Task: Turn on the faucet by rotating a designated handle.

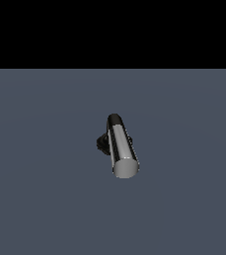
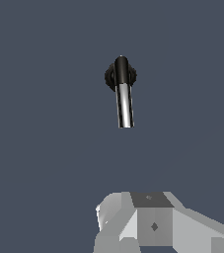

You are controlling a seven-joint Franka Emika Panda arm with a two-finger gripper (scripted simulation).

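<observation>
The faucet stands alone on the flat grey-blue floor in the exterior view. Its chrome handle slants toward the camera and ends in a flat grey face, and the black elbow and base show behind it. In the wrist view the handle runs straight out from the black elbow over the round base. Pale grey parts of my gripper fill the edge of the wrist view, well apart from the handle's free end. Its fingertips are not distinguishable. The gripper is out of sight in the exterior view.
A plain grey-blue floor spreads around the faucet on all sides. A black band of background lies beyond its far edge in the exterior view. No other objects show.
</observation>
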